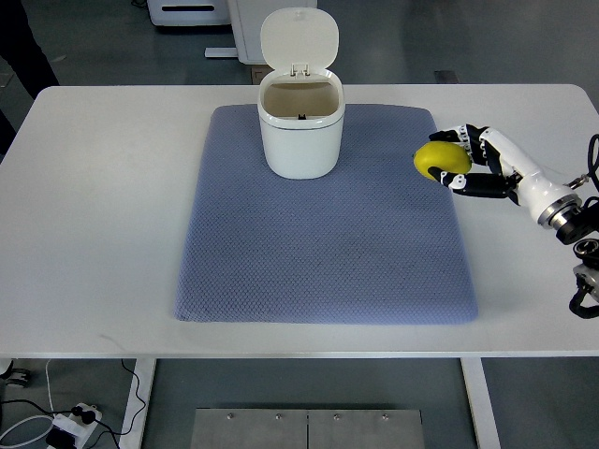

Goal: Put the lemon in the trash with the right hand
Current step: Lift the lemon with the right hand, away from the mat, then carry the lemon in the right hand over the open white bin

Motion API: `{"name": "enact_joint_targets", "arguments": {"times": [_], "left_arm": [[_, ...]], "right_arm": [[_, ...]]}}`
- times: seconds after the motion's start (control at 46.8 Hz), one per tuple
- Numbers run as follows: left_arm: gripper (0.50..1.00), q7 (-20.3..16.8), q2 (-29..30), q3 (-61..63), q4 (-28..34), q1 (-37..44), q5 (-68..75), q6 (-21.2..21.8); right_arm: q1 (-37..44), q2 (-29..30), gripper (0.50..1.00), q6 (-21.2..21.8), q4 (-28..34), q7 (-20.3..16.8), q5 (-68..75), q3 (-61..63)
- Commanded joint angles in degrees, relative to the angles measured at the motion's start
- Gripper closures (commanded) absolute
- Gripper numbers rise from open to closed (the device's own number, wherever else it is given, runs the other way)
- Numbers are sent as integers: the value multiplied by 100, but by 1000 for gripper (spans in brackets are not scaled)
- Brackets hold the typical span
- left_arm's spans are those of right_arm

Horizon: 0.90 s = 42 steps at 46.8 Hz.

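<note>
The white desk [94,206] carries a blue-grey mat [318,243]. A white trash bin [300,117] stands upright on the mat's far edge, lid [299,39] raised, interior exposed. The right hand [473,161] enters from the right edge, fingers [477,185] clamped on the yellow lemon [440,161]. The lemon sits at the mat's right edge, well apart from the bin.

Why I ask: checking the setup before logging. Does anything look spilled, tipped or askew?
Nothing stands out. The trash bin stands upright on the mat, lid open. The right hand holds the lemon.
</note>
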Motion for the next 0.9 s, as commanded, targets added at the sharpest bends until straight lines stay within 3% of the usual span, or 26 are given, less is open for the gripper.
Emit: {"name": "enact_joint_targets", "arguments": {"times": [0.0, 0.278, 0.535, 0.877], "left_arm": [[500, 0, 0, -1, 0, -2, 0, -2], [500, 0, 0, -1, 0, -2, 0, -2], [500, 0, 0, -1, 0, -2, 0, 7], [500, 0, 0, -1, 0, -1, 0, -2]], "right_arm": [[209, -129, 1000, 174, -17, -19, 161, -4], [825, -481, 1000, 587, -53, -213, 381, -4], [974, -393, 1000, 596, -53, -415, 399, -4], [1493, 916, 1000, 596, -720, -933, 707, -56]]}}
